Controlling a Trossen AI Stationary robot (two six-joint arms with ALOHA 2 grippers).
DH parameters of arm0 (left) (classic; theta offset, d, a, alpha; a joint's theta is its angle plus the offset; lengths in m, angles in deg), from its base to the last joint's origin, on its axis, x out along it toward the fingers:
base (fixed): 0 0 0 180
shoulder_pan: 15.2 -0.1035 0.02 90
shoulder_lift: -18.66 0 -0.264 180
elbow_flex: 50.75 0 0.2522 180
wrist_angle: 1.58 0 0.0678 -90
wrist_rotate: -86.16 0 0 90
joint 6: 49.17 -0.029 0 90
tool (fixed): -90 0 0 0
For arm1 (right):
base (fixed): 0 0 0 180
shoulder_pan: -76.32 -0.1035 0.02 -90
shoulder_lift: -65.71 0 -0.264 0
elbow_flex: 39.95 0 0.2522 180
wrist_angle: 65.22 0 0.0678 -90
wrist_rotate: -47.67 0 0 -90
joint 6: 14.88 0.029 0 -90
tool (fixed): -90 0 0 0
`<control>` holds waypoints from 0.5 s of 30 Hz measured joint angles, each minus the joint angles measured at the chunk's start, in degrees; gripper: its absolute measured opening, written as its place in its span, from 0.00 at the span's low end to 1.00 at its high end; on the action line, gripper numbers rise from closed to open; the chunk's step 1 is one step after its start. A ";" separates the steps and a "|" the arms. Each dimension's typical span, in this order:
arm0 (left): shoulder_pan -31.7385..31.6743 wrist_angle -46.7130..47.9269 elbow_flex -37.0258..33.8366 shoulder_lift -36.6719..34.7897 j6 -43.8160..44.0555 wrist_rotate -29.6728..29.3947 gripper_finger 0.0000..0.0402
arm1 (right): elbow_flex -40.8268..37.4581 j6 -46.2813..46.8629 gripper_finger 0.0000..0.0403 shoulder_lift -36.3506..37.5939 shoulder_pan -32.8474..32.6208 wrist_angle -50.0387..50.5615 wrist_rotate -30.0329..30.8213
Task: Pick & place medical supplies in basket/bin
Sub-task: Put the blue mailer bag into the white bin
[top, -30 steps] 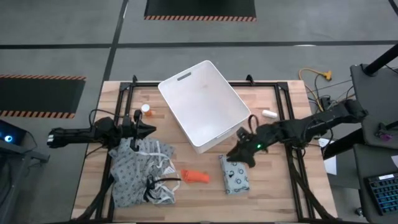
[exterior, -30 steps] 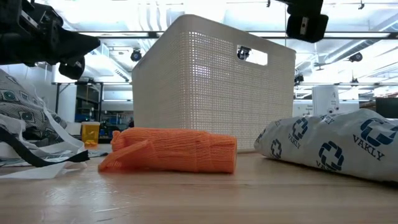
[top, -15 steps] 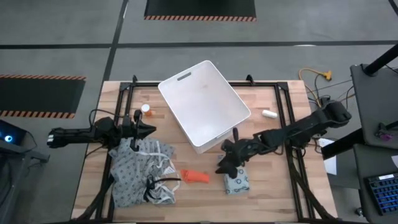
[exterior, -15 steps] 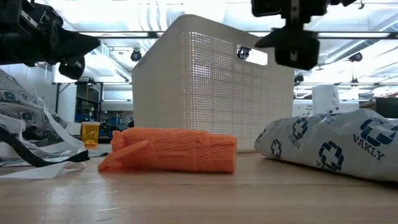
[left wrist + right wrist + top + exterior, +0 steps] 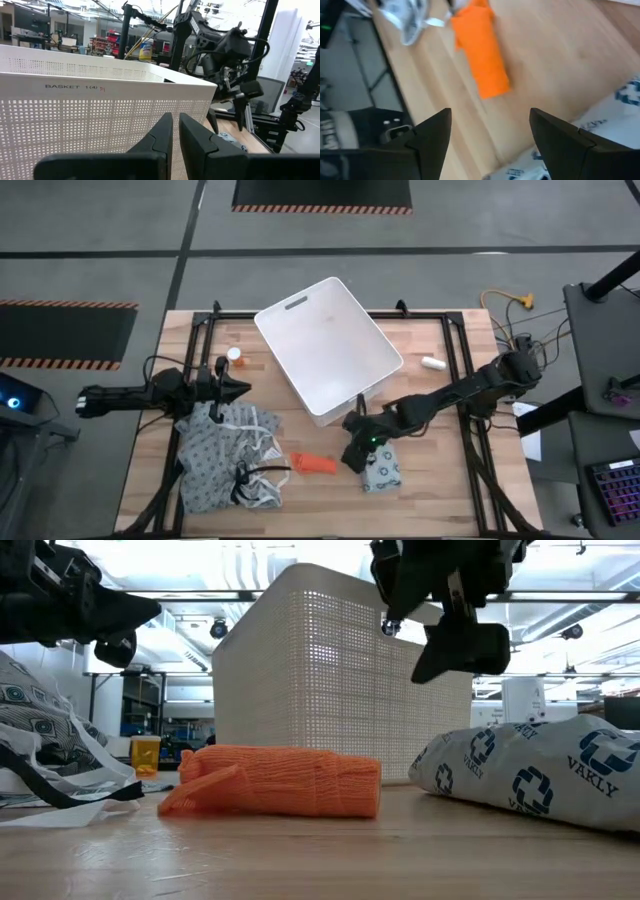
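Note:
The white basket [image 5: 328, 348] stands at the table's middle far side; the low view shows its perforated wall [image 5: 340, 680]. The orange tapered piece [image 5: 313, 464] [image 5: 275, 782] [image 5: 482, 55] lies flat near the near edge. The pale blue packet [image 5: 381, 470] [image 5: 530, 770] lies to its right. The white-capped orange bottle [image 5: 234, 356] stands left of the basket, and the small white piece [image 5: 432, 363] lies to its right. My right gripper [image 5: 352, 455] [image 5: 490, 145] hovers open between the orange piece and the packet. My left gripper [image 5: 240, 388] [image 5: 175, 132] waits shut by the basket's left side.
A crumpled patterned cloth with dark and white straps [image 5: 225, 460] [image 5: 40, 755] covers the table's near left, under my left arm. Black frame rails [image 5: 456, 370] run along the table's left and right sides. Bare wood shows at the near edge around the orange piece.
My right gripper has swung toward the table's left and come lower, from above the packet's far right end to a spot beside the basket's near corner, close to the orange piece. It has stayed open. The objects have not moved.

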 joint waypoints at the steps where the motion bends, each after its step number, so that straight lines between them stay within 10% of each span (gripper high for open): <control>1: 0.00 0.00 0.00 0.00 0.01 -0.02 0.04 | 1.11 -0.05 0.63 -0.62 0.00 1.78 0.42; 15: 0.00 0.23 -0.02 0.00 0.02 0.00 0.04 | 6.01 16.76 0.59 -2.82 -1.65 13.09 0.80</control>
